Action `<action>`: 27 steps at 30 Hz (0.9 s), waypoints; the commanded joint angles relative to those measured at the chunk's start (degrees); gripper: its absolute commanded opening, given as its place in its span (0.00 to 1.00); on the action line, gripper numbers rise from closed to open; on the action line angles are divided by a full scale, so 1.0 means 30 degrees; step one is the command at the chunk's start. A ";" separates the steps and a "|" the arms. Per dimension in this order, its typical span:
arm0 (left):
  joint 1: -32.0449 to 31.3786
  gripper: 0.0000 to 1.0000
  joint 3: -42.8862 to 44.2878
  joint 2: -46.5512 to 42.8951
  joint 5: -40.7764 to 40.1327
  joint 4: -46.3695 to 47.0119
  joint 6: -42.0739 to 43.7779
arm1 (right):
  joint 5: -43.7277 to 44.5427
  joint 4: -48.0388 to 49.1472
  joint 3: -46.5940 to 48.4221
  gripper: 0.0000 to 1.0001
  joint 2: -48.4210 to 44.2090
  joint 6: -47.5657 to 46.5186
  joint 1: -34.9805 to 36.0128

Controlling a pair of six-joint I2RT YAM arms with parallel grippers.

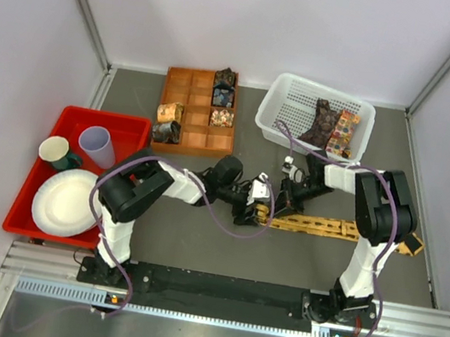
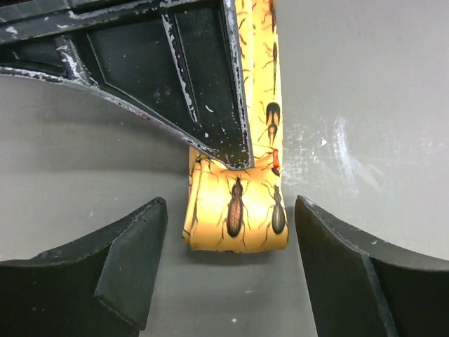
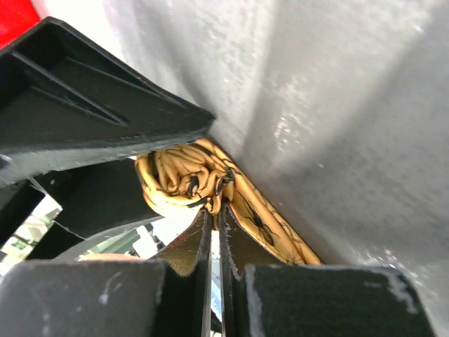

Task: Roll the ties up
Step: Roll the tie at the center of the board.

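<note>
Top view: yellow tie [image 1: 327, 227] lay flat mid-table; left gripper [image 1: 255, 206] and right gripper [image 1: 281, 202] met at its rolled end [image 1: 266, 215]. Compartment tray [image 1: 188, 86] and basket [image 1: 290, 89] stood beyond.
Left wrist: left gripper spread wide, flanking rolled end without touching; right gripper's black body covered the strip.
Right wrist: right gripper pressed together, tips against rolled end.

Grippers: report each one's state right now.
Left gripper: open, straddling the yellow tie's rolled end.
Right gripper: shut, tips against that roll.
</note>
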 commanded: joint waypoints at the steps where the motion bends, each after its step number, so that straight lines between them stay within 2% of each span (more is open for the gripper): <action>1: 0.0095 0.77 -0.1375 0.0986 0.1176 0.4960 -0.2621 | 0.4418 0.0105 -0.0332 0.00 -0.0080 -0.0955 -0.0092; 7: 0.0007 0.71 -0.1700 0.2303 0.1587 0.8891 -0.4144 | 0.5621 -0.0539 0.0312 0.00 0.0329 -0.0866 -0.0122; 12: -0.0315 0.53 -0.1642 0.2775 0.1909 0.9481 -0.3621 | 0.5739 -0.0628 0.0634 0.00 0.0681 -0.0779 -0.0122; 14: -0.0491 0.43 -0.1380 0.2425 0.1444 0.7965 -0.2832 | 0.5506 -0.0628 0.0809 0.00 0.0711 -0.0749 -0.0122; 16: -0.0724 0.35 -0.0447 0.1839 0.0653 0.5188 -0.1427 | 0.4864 -0.0831 0.1014 0.00 0.0857 -0.0895 -0.0122; 17: -0.0784 0.32 -0.0092 0.1692 0.0243 0.2419 -0.1016 | 0.4396 -0.1007 0.1306 0.00 0.0857 -0.0954 -0.0151; 19: -0.0843 0.29 0.1074 0.1661 -0.0843 -0.0174 0.0068 | 0.3896 -0.1591 0.1717 0.00 0.0770 -0.1362 -0.0151; 20: -0.0872 0.25 0.1431 0.1748 -0.1164 -0.2769 0.0449 | 0.3429 -0.2174 0.2096 0.03 0.0537 -0.1480 -0.0180; 21: -0.0901 0.24 0.1725 0.1836 -0.1979 -0.3665 0.1004 | 0.3221 -0.2354 0.2158 0.12 0.0332 -0.1540 -0.0413; 23: -0.0931 0.22 0.2429 0.1954 -0.2599 -0.5917 0.1272 | 0.2375 -0.2909 0.2187 0.22 -0.0544 -0.1715 -0.0677; 24: -0.0960 0.22 0.2547 0.1925 -0.2835 -0.6510 0.1505 | 0.2138 -0.3116 0.2188 0.32 -0.0868 -0.1977 -0.0824; 26: -0.1018 0.21 0.3015 0.1925 -0.3508 -0.7563 0.1653 | 0.1378 -0.3817 0.2071 0.38 -0.1425 -0.2213 -0.1292; 27: -0.1135 0.19 0.3162 0.1925 -0.3714 -0.8353 0.1799 | 0.1083 -0.4053 0.1955 0.44 -0.1979 -0.2417 -0.1439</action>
